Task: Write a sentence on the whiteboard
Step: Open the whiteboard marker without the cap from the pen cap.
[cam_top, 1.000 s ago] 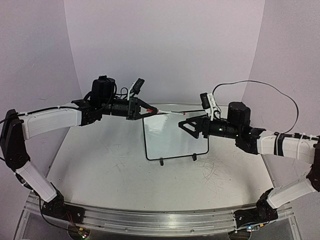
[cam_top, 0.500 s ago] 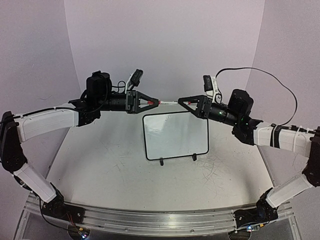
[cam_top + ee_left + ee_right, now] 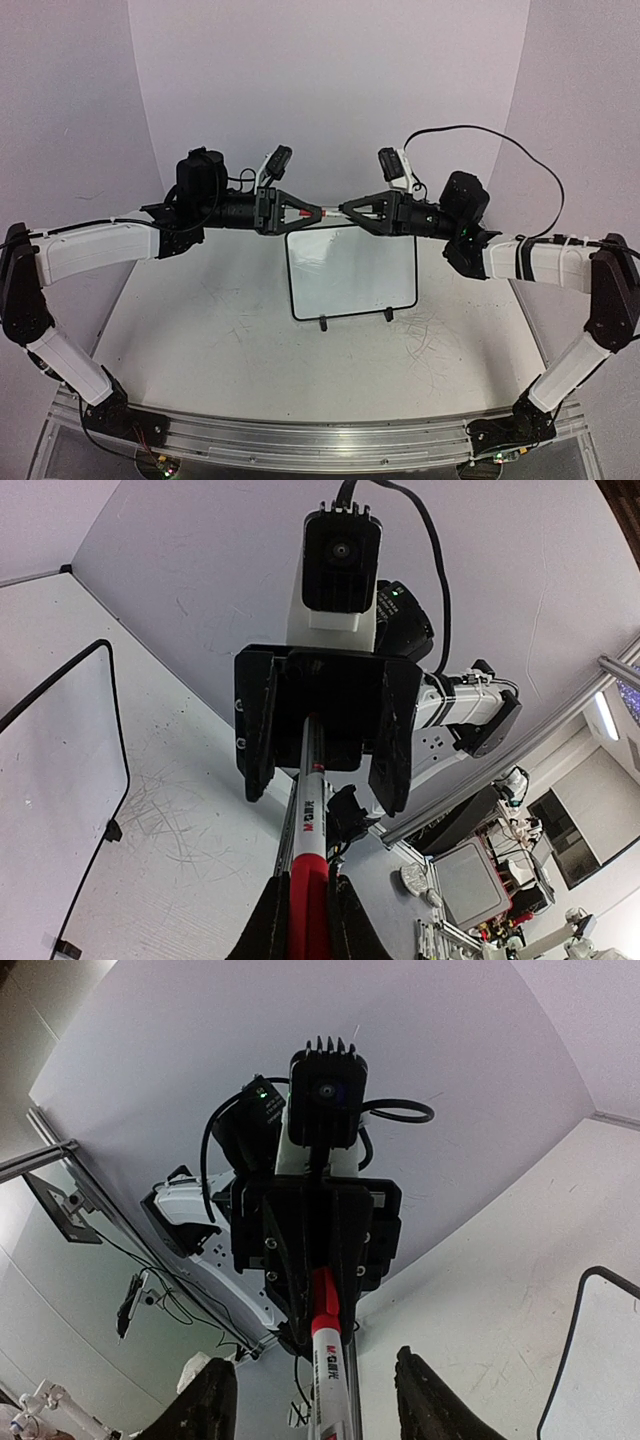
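Looking down from above on a small rectangular whiteboard [image 3: 350, 272] with a thin black frame and rounded corners, sitting near the middle of the scuffed grey-white bench [image 3: 220, 340], two small black feet at its near edge. Also showing at the left border of the left wrist view and in the lower right corner of the right wrist view, well apart from both hands.

Reaching inward with both arms and meeting nose to nose over the far edge of the whiteboard, not touching it. Gripping with the left hand [image 3: 306, 895] the red end of a slim marker pen [image 3: 312, 810] with a printed white label and a grey barrel, black fingers [image 3: 268, 925] pressing against both sides of that red end. Pointing the barrel straight across into the right hand [image 3: 312, 1360], black fingers [image 3: 205, 1405] there spreading wide on either side and not touching the marker pen. Cannot tell whether the barrel's far end is resting against the right hand's body, being cut off at the picture's edge. Showing only a short red and white stretch of the marker pen between the two hands in the top view.
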Action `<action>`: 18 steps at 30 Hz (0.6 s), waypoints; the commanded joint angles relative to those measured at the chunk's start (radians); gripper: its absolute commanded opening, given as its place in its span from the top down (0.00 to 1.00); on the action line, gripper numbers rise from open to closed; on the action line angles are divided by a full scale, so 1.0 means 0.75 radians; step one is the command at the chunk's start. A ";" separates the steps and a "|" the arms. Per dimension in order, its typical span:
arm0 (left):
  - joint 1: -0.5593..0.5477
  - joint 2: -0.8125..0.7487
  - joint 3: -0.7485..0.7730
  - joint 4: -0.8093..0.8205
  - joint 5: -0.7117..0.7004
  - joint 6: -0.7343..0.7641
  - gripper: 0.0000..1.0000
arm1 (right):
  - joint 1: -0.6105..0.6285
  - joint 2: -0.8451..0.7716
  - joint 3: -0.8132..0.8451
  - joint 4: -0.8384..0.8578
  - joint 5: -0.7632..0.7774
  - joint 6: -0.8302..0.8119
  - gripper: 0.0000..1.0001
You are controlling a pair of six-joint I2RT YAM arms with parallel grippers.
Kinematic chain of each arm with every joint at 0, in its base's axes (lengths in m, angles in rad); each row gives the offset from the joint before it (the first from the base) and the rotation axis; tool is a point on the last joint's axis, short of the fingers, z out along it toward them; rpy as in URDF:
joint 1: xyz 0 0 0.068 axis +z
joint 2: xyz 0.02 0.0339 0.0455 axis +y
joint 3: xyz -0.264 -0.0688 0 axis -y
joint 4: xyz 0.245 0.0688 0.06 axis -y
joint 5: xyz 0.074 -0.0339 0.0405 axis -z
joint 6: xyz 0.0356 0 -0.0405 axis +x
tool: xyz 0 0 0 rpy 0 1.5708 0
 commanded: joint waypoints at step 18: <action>-0.006 -0.006 0.004 0.076 0.047 -0.033 1.00 | 0.025 0.079 0.067 0.159 -0.090 0.026 0.82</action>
